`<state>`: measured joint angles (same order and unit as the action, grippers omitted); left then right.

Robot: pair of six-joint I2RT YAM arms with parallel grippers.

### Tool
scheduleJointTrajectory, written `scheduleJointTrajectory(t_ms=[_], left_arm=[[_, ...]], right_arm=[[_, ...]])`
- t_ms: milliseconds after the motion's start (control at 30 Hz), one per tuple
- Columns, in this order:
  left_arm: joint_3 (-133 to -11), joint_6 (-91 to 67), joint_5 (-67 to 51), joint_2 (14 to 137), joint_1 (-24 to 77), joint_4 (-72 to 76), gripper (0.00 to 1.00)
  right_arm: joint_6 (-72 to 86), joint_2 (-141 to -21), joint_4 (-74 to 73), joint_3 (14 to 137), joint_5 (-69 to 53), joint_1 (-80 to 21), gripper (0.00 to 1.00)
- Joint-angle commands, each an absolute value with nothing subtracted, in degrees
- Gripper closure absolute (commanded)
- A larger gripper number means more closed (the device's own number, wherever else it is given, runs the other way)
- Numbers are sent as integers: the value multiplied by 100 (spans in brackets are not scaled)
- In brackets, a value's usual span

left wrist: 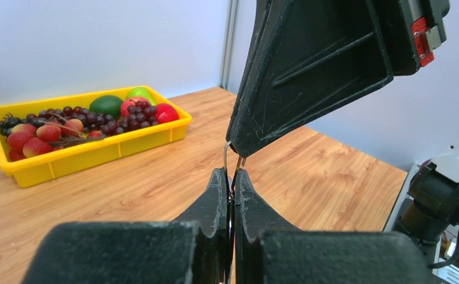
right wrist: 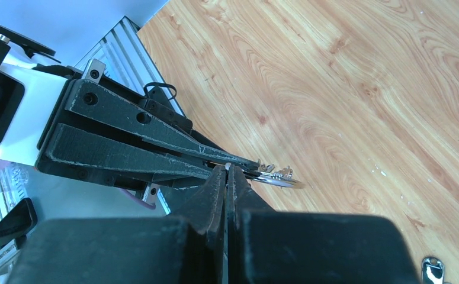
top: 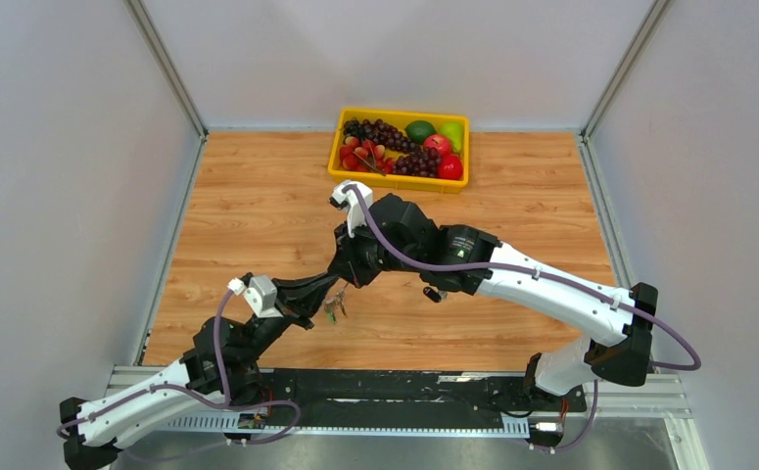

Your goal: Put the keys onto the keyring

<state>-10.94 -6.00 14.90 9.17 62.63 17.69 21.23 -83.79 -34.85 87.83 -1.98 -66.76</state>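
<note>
My two grippers meet above the middle of the wooden table. The left gripper (left wrist: 231, 175) is shut on the thin silver keyring (right wrist: 283, 181), which stands edge-on between its fingers. The right gripper (right wrist: 228, 170) is shut too, and its tips pinch the ring's wire (left wrist: 226, 155) just above the left fingertips. Small keys (top: 334, 305) hang from the ring below both grippers, and their silver blades (right wrist: 272, 171) show beside the ring. One loose key with a black head (top: 432, 293) lies on the table under the right arm and also shows as a key (right wrist: 432, 270) at the wrist view's bottom edge.
A yellow tray (top: 336, 157) of grapes, apples and other fruit stands at the back of the table, also seen as a yellow tray (left wrist: 73, 158) in the left wrist view. Grey walls close in the table (top: 258, 206) on three sides.
</note>
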Motion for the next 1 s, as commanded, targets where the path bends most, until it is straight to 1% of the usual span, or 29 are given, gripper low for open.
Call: scheduleJointTrajectory(t_ms=[0,333,367,467,500,567,633,733,967], left_arm=[[-1042,-705,1663,564,6256,1914,100],[-1046,-791,1852,413,6263,1776,100],[-1050,-787,1882,413,6259,1749,100],[-1060,-770,1951,374,6258,1685,100],[-1066,-759,1997,363,6258,1643,100],[-1075,-738,2074,329,6258,1569,100],[-1089,-712,2152,314,6259,1512,100],[-1092,-687,2257,316,6264,1473,100],[-1099,-668,2373,332,6258,1417,100]], right_arm=[[2205,-8221,-3268,8851,-198,-6762,100],[2206,-8066,-3247,8588,-268,-6764,100],[2206,-8037,-3244,8593,-238,-6759,98],[2197,-7907,-3238,8564,-30,-6759,74],[2186,-7858,-3241,8548,-4,-6759,68],[2159,-7723,-3236,8494,300,-6726,60],[2141,-7556,-3237,8376,420,-6663,55],[2186,-7287,-3242,8033,579,-6488,50],[2479,-6745,-3213,6998,712,-5922,47]])
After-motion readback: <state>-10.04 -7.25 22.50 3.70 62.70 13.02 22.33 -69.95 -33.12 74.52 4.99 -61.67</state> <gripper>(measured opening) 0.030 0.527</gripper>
